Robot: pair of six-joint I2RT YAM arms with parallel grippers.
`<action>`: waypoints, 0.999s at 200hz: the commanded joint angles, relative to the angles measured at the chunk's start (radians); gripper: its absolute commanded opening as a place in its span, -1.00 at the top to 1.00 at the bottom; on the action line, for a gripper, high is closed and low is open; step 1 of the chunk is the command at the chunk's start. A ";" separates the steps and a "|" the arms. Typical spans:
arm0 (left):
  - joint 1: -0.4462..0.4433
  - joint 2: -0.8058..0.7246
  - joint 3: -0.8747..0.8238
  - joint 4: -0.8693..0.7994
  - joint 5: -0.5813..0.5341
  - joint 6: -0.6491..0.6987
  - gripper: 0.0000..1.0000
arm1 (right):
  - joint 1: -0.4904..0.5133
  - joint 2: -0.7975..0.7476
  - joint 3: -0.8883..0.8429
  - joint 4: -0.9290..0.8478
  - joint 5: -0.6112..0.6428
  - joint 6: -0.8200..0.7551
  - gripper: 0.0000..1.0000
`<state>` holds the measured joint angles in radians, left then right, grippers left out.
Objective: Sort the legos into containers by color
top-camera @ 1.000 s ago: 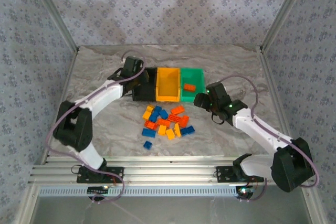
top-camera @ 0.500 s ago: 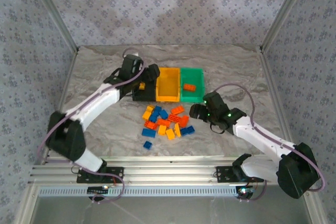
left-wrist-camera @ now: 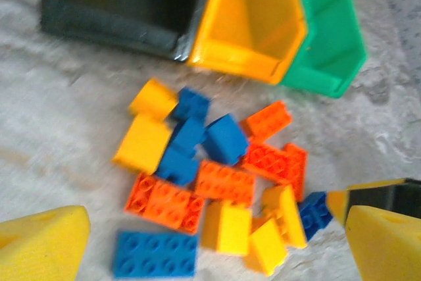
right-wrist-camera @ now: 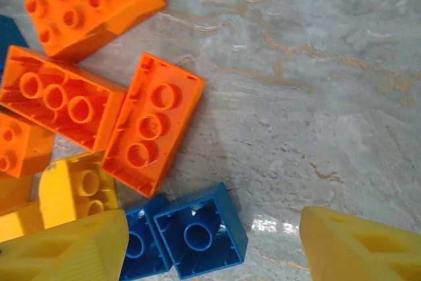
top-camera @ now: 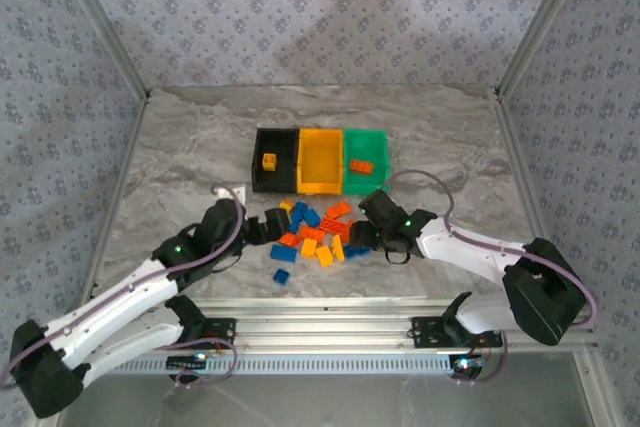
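Barely starting: beside the yellow-orange plastic bin (top-camera: 320, 157), the black plastic bin (top-camera: 282, 179) is holding one yellow brick (top-camera: 268, 160), the green plastic bin (top-camera: 372, 145) one red-orange brick (top-camera: 361, 165). The heap of studded plastic bricks (top-camera: 315, 232) is lying before it, with the left gripper (top-camera: 268, 225) hovering wide open and the right gripper (top-camera: 358, 235) low at the bricks, closing.

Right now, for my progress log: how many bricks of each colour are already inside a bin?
Yellow-orange brick: 1, in the black bin
Red-orange brick: 1, in the green bin
Blue bricks: 0 in any bin
Total in bins: 2
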<state>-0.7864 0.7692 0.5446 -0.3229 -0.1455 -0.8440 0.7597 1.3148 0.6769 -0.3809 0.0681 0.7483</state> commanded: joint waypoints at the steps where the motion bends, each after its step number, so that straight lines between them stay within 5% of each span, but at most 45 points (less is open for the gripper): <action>1: -0.005 -0.111 -0.058 -0.075 -0.053 -0.094 -0.99 | 0.004 0.018 -0.020 -0.053 0.062 0.052 -0.32; 54: -0.004 -0.205 -0.100 -0.103 -0.091 -0.111 -0.99 | -0.006 0.059 -0.026 -0.151 0.125 0.094 -0.07; 108: -0.004 -0.189 -0.104 -0.110 -0.095 -0.104 -0.99 | -0.071 -0.038 -0.038 -0.299 0.230 0.110 -0.02; 131: -0.004 -0.189 -0.103 -0.112 -0.097 -0.099 -0.99 | -0.078 -0.120 -0.036 -0.239 0.218 0.065 -0.18; 154: -0.004 -0.191 -0.103 -0.116 -0.100 -0.098 -0.99 | -0.053 -0.127 -0.036 -0.094 0.066 0.017 -0.55; 200: -0.003 -0.192 -0.103 -0.129 -0.103 -0.094 -0.99 | -0.005 0.044 0.036 -0.028 0.034 0.043 -0.62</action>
<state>-0.7868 0.5842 0.4366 -0.4263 -0.2295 -0.9371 0.7338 1.2835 0.6655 -0.4671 0.1379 0.7925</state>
